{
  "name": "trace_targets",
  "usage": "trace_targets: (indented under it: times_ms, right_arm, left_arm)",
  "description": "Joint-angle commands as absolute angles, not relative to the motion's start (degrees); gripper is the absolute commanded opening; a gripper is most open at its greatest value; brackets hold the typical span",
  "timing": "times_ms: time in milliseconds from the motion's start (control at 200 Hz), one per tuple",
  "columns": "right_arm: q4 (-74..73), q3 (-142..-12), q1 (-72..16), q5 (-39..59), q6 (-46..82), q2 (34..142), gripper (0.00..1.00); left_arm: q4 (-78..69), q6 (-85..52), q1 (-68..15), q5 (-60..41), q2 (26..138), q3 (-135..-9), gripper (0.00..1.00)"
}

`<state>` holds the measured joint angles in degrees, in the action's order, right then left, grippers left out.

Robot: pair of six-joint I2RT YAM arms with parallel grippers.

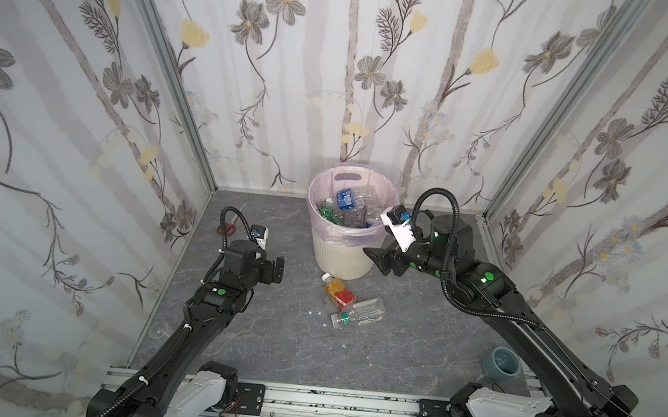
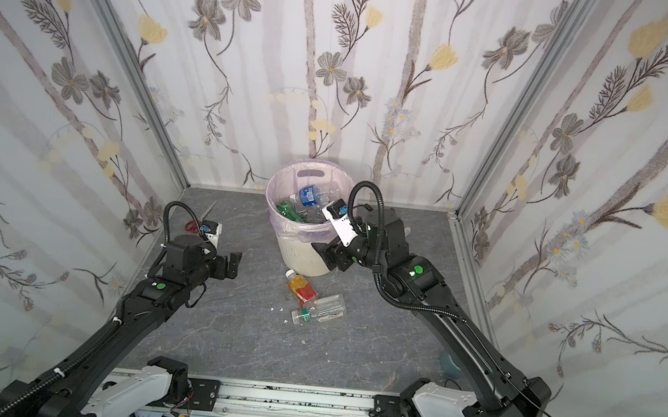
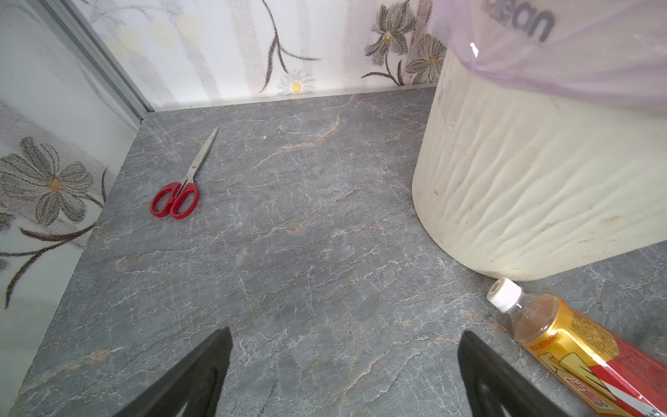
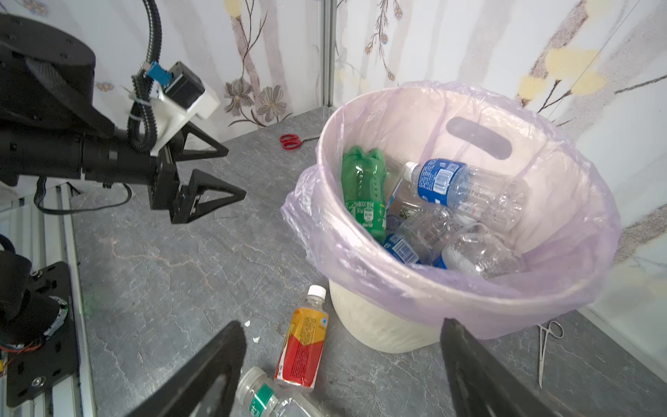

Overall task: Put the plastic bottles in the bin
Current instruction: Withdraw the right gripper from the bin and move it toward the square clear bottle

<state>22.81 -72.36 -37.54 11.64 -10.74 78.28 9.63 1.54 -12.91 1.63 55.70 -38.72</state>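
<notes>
The cream ribbed bin (image 1: 342, 256) (image 2: 302, 256) with its pink liner stands at the back middle in both top views. It holds several plastic bottles, among them a blue-labelled one (image 1: 345, 199) (image 4: 438, 180) and a green one (image 4: 364, 191). On the floor in front of it lie an orange bottle (image 1: 339, 290) (image 3: 584, 353) (image 4: 306, 346) and a clear bottle with a green label (image 1: 360, 312) (image 4: 267, 397). My right gripper (image 1: 375, 261) (image 4: 343, 323) hangs open and empty by the bin's front right side, above these two. Left of the bin, my left gripper (image 1: 278, 269) (image 3: 344, 330) is open and empty.
Red-handled scissors (image 1: 226, 228) (image 3: 180, 191) lie near the back left corner. Metal forceps (image 4: 545, 346) rest to the right of the bin. A grey-blue cup (image 1: 501, 361) sits at the front right, a clear glass (image 1: 160, 328) at the front left. Patterned walls close in three sides.
</notes>
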Motion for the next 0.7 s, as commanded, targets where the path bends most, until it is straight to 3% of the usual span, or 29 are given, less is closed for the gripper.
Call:
trace_targets:
  times_ms: [0, 695]
  right_arm:
    - [23.5, -70.1, -37.8, 9.0, -13.5, 77.7, 0.85]
    - [30.6, -61.3, -43.2, 9.7, -24.1, 84.4, 0.87]
  left_arm:
    - [8.0, 1.6, -12.8, 1.4, 55.7, -38.7, 1.0]
    - [7.7, 1.4, -12.8, 0.5, 55.1, -38.2, 1.0]
